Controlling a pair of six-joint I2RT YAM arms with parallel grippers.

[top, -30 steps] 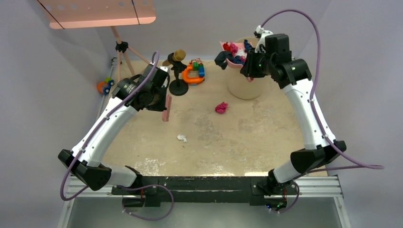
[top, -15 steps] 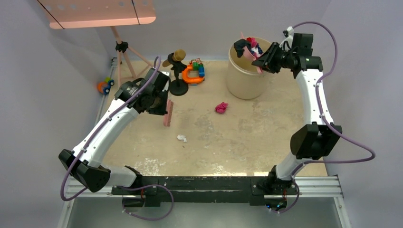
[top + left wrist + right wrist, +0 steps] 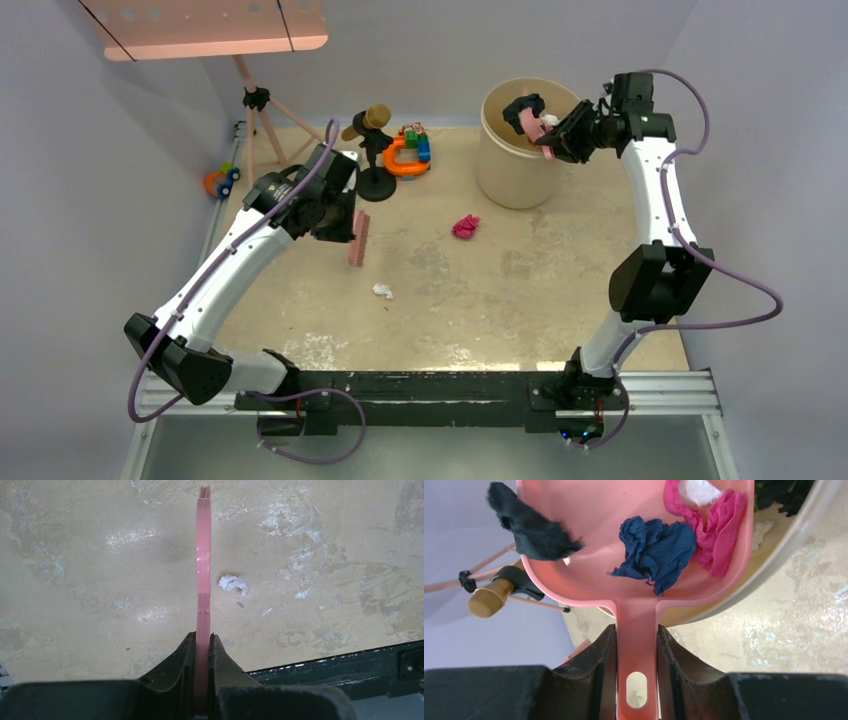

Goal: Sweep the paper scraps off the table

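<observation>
- Table [image 3: 520, 310]: beige and scuffed. In the top view I see only two paper scraps lying on it, so I judge the job is mostly done.
- Bin [image 3: 510, 178]: a tall beige tub at the far right of the table. I judge it's the dump spot, which is why my right arm reaches out over it.
- Dustpan [image 3: 589, 555]: my right gripper [image 3: 636, 632] is clamped on its handle, with the jaws tight on both sides. The pan is held up at the bin rim and tilted toward the opening, probably so the load slides off.
- Brush [image 3: 203, 575]: my left gripper [image 3: 202, 639] is squeezed together on the thin pink brush, seen edge-on from the wrist. The bristles point down at the table left of centre. I can't tell whether they touch it. It looks parked there, ready for the next stroke.
- Load in the pan: a navy wad [image 3: 656, 550] in the middle, a black wad [image 3: 531, 522] at the left side edge, and a pink wad with a white bit [image 3: 716, 522]. All are in the pan, not yet dropped.
- Pink scrap [image 3: 466, 226]: on the table between brush and bin, well apart from both.
- White scrap [image 3: 233, 584]: the smallest piece, lying flat near the brush, so probably the next one to sweep.
</observation>
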